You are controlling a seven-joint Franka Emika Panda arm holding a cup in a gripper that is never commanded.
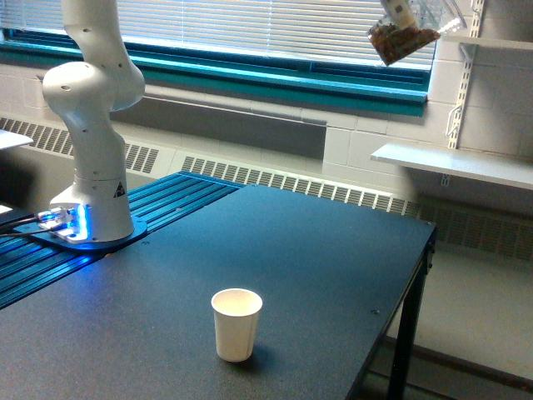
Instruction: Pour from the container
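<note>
Clear plastic: the see-through tumbler-like container (402, 40) is seen at the top of the exterior view, right of centre, high above the bench and tilted, with brown and tan chunky bits visible through its wall.
Off-white paper: a small opaque paper cup (236, 323) is stood upright on the dark speckled bench (316, 250), near the front edge, well apart from the container and nearer the exterior view's left.
Claw: only a pale fragment of the claw (400, 10) is shown at the frame's top edge above the container; the container is judged to be grasped by it, though the fingers themselves cannot be made out.
Arm pose: the white base and lower links of the arm (92, 125) are seen at the exterior view's left; the upper links are cut off by the frame.
Progress: nothing is seen falling, and the paper cup's inside appears empty. The pour is judged not yet begun.
Remaining: the container is to be carried over the paper cup, lowered and tipped further.
</note>
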